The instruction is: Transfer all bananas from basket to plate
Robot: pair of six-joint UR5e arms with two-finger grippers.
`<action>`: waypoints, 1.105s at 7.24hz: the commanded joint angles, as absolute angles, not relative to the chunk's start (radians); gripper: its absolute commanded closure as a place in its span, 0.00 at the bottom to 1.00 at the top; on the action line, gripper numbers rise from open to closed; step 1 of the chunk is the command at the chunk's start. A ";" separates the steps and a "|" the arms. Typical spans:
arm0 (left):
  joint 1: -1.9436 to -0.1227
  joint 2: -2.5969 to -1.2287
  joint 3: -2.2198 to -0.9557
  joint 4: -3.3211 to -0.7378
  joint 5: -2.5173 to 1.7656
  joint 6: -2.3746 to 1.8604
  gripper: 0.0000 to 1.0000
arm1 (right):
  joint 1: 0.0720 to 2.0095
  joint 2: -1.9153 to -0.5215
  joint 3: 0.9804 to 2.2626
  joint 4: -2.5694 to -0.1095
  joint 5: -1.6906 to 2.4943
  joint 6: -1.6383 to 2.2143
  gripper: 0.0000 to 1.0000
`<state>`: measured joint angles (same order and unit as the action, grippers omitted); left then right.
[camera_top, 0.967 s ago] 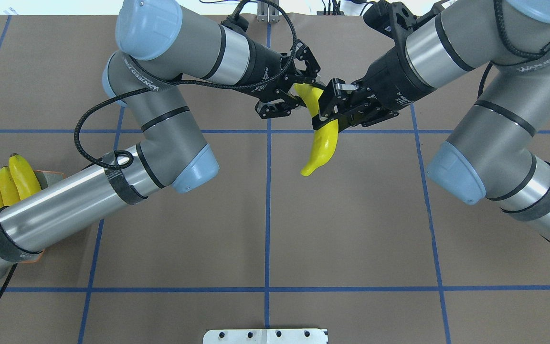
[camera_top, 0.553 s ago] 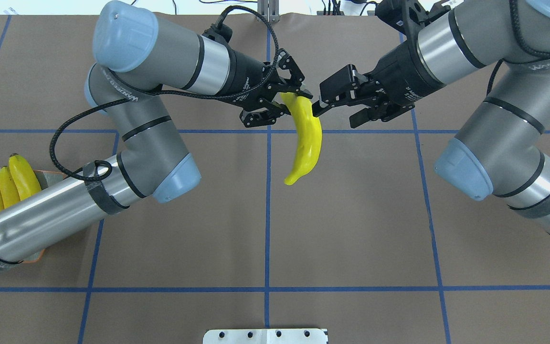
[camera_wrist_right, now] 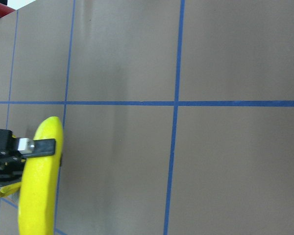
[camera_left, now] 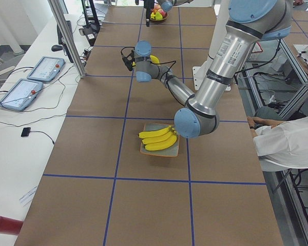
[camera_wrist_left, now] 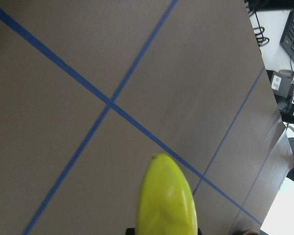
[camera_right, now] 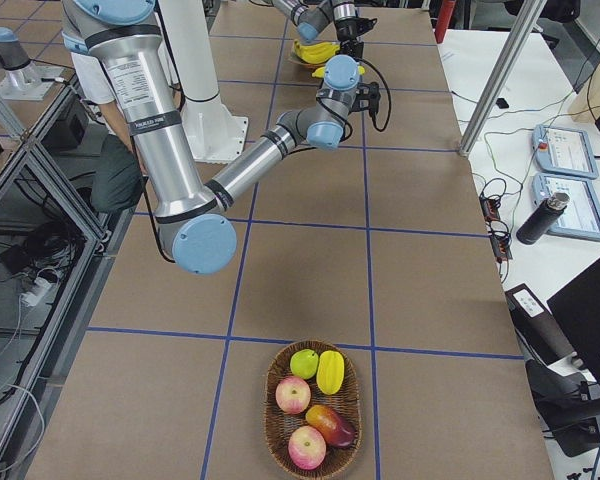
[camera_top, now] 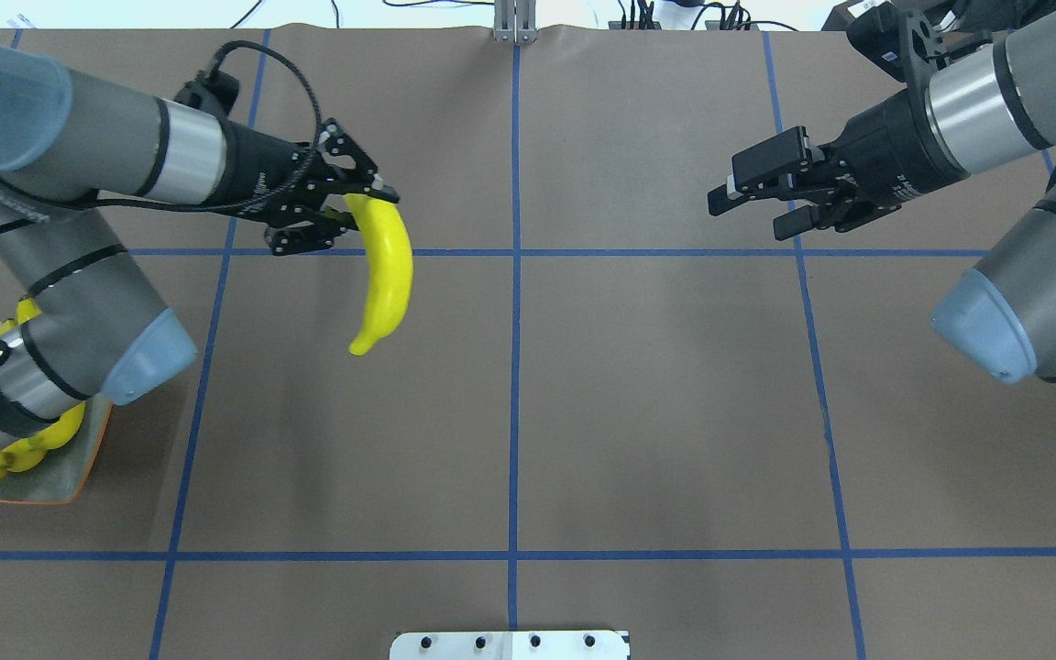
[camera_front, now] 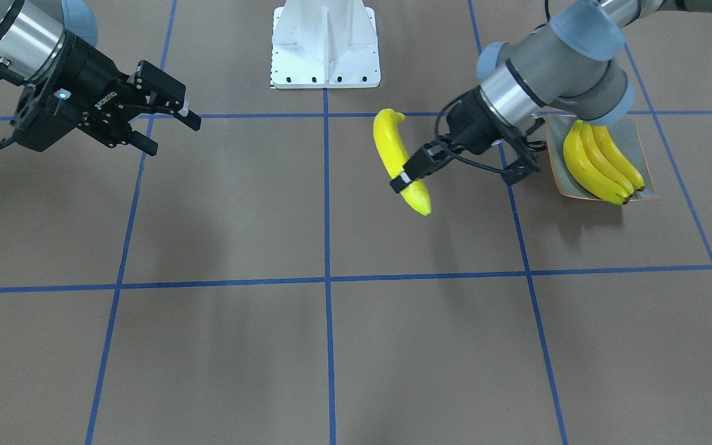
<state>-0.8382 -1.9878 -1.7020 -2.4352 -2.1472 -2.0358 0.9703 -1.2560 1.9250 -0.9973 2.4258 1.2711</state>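
Note:
My left gripper [camera_top: 356, 209] is shut on one end of a single yellow banana [camera_top: 386, 275], which hangs above the table left of centre. The same banana [camera_front: 400, 157] shows in the front view, a short way from the plate [camera_front: 633, 128]. The grey-green plate with an orange rim holds a bunch of three bananas [camera_front: 600, 162]; from overhead the plate [camera_top: 44, 490] is partly hidden under my left arm. My right gripper [camera_top: 748, 213] is open and holds nothing, far right of the banana. The basket [camera_right: 268, 410] stands at the table's right end with no banana visible in it.
The basket holds apples [camera_right: 293, 395] and other fruit. A white mount base [camera_front: 325, 43] sits at the robot's side of the table. A person [camera_left: 287, 141] sits beside the table in the left view. Blue tape lines cross the brown table.
My right gripper let go of the banana, opened and drew back to the right. My left arm carried the banana leftward, toward the plate side.

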 commanded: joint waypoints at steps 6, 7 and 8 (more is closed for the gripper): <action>-0.890 -1.658 -1.934 -1.868 -1.956 -1.530 1.00 | 0.992 -1.348 1.927 -0.992 2.359 1.262 0.00; -0.871 -1.657 -1.933 -1.824 -1.915 -1.528 1.00 | 0.992 -1.354 1.927 -0.992 2.355 1.262 0.00; -0.856 -1.657 -1.934 -1.760 -1.895 -1.526 1.00 | 0.992 -1.356 1.925 -0.992 2.355 1.262 0.00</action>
<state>-0.8753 -1.6572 -1.9271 -1.8466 -1.9343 -1.5374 0.9926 -1.3517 1.9265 -0.9925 2.3566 1.2625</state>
